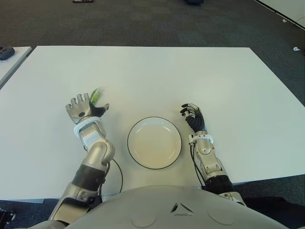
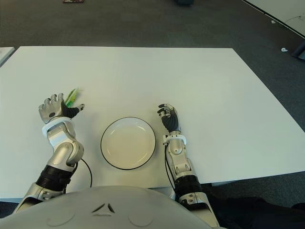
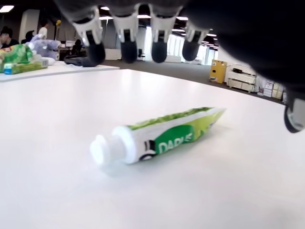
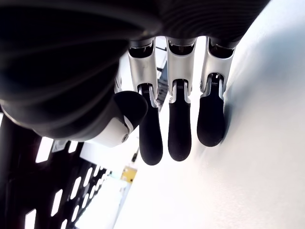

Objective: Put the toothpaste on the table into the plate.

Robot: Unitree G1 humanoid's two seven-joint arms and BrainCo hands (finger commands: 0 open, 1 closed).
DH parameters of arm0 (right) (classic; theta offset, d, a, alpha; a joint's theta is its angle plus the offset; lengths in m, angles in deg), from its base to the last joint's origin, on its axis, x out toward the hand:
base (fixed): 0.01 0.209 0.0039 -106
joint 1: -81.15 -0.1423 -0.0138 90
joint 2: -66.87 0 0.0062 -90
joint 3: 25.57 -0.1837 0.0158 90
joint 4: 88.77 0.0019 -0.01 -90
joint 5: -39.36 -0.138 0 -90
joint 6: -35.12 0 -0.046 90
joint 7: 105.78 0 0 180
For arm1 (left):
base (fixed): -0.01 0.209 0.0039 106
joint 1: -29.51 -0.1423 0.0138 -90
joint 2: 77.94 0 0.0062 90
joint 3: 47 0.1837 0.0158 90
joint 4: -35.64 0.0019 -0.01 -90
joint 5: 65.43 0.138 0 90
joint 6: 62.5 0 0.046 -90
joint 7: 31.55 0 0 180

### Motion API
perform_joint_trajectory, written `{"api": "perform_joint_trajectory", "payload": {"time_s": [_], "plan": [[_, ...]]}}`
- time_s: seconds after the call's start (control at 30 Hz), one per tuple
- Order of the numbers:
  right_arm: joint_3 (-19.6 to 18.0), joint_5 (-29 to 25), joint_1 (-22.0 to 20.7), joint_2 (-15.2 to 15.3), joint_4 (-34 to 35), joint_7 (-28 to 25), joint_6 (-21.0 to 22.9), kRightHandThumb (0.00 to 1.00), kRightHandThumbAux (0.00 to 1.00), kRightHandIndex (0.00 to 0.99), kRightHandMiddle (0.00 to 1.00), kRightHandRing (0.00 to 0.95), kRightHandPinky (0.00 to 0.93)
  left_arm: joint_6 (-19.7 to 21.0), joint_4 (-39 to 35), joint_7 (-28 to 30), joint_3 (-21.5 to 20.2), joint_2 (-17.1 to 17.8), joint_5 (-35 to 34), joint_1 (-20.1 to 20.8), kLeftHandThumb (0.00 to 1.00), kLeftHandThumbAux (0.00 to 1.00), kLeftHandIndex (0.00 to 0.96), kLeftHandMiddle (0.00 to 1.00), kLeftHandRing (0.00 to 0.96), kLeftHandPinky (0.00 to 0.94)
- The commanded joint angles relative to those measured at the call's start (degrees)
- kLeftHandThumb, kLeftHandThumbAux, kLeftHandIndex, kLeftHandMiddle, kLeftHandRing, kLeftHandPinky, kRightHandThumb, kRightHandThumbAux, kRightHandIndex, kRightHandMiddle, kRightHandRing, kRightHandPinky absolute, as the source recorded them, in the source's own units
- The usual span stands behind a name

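A green and white toothpaste tube point(image 3: 162, 136) with a white cap lies flat on the white table point(image 1: 152, 71). In the eye views only its green tail point(image 1: 96, 95) shows past my left hand point(image 1: 85, 108). That hand hovers just over the tube with fingers point(image 3: 125, 45) spread, holding nothing. A white plate point(image 1: 154, 142) with a dark rim sits empty near the table's front edge, right of the left hand. My right hand point(image 1: 192, 116) shows just right of the plate, its fingers point(image 4: 178, 124) loosely curled around nothing.
A second white table point(image 1: 12, 59) with a dark object on it stands at the far left. Dark carpet surrounds the table. In the left wrist view, packages and office furniture show far behind.
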Motion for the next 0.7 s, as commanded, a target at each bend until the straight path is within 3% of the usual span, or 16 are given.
{"api": "perform_joint_trajectory", "payload": {"time_s": [0.03, 0.23, 0.37, 0.7], "plan": [[0.0, -0.5, 0.4, -0.1, -0.9, -0.5, 0.8, 0.826, 0.702, 0.353, 0.51, 0.492, 0.436, -0.6, 2.8, -1.8, -2.3, 1.7, -3.1, -0.5, 0.14, 0.314, 0.0, 0.0, 0.0, 0.0], [-0.3, -0.7, 0.3, 0.0, -0.9, -0.6, 0.8, 0.826, 0.702, 0.353, 0.512, 0.495, 0.44, -1.9, 7.8, -5.0, -6.3, 3.8, -8.6, 0.9, 0.147, 0.306, 0.0, 0.0, 0.0, 0.0], [-0.5, -1.0, 0.2, 0.1, -1.1, -0.9, 0.7, 0.827, 0.702, 0.353, 0.515, 0.499, 0.454, -0.6, 10.0, -7.0, -7.7, 3.8, -11.1, 2.3, 0.166, 0.308, 0.0, 0.0, 0.0, 0.0], [-0.8, -1.5, -0.1, 0.2, -1.5, -1.2, 0.9, 0.827, 0.702, 0.353, 0.513, 0.492, 0.428, 1.9, 14.2, -9.0, -8.2, 4.4, -14.9, 5.0, 0.2, 0.323, 0.0, 0.0, 0.0, 0.0]]}}
